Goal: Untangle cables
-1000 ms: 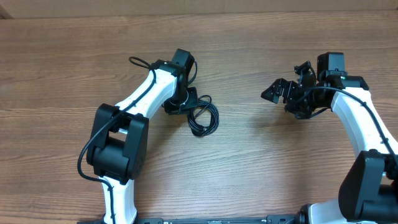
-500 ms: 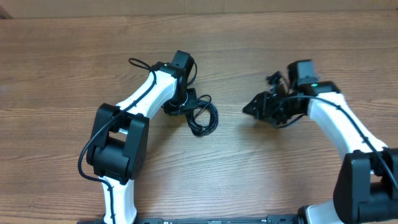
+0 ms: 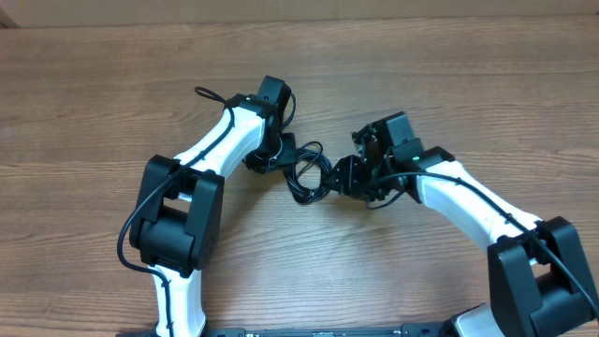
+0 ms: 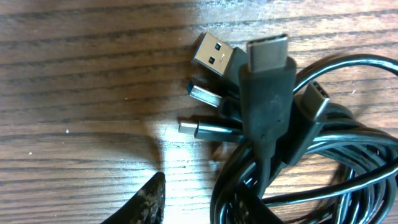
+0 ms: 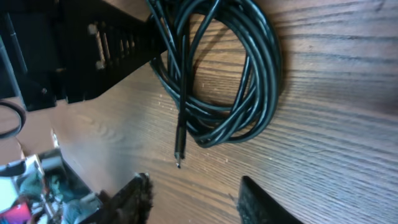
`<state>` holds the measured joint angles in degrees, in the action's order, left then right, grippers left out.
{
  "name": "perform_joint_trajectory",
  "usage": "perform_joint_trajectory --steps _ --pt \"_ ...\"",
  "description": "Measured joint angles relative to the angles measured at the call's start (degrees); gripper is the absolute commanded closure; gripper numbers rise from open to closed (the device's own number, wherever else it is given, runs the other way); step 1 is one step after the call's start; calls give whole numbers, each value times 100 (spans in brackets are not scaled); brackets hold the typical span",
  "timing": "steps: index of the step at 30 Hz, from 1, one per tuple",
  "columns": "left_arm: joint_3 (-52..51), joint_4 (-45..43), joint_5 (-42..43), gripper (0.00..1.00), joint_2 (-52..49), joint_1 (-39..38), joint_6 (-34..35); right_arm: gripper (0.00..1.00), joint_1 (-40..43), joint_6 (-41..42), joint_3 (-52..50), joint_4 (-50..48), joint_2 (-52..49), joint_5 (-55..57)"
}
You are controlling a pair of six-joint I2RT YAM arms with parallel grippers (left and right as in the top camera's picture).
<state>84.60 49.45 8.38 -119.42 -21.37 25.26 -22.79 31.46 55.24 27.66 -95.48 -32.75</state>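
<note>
Right gripper (image 5: 194, 190) hangs part open and empty, at 3 o'clock overhead of the glossy black cable coil (image 3: 307, 178) mid wood-grain table (image 3: 94, 94). Left gripper (image 3: 277, 153), opening unclear, sits at 10 o'clock over metal plugs (image 4: 211, 53).

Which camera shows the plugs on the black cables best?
The left wrist view: the plugs fill the frame, USB shapes clear. Overhead shows only the small coil, no plug detail. The right wrist view shows the coil's loops and one thin plug tip.
</note>
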Motion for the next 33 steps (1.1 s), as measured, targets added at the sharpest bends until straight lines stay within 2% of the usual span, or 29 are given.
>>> perform_joint_trajectory --steps 3,5,9,10,11,16,26,33 --pt "-59 -92 -4 68 0 -2 -2 50 -247 354 0 -28 0 398" --pt "-85 -140 13 73 0 -4 -2 51 -385 490 0 -103 0 629" --pt "-101 -186 127 72 0 -4 -20 51 -542 608 0 -155 0 828" --pt "-105 -199 149 75 0 -4 -20 51 -579 651 0 -153 0 870" --pt "-107 -199 166 82 0 -4 -20 51 -619 673 0 -151 0 927" --pt "-111 -223 280 96 0 -4 -35 51 -776 750 0 -155 0 1106" --pt "-111 -232 334 96 0 -4 -63 56 -1145 761 0 -153 0 1259" --pt "-111 -236 809 96 0 2 -892 61 -1176 881 -9 -151 0 1499"
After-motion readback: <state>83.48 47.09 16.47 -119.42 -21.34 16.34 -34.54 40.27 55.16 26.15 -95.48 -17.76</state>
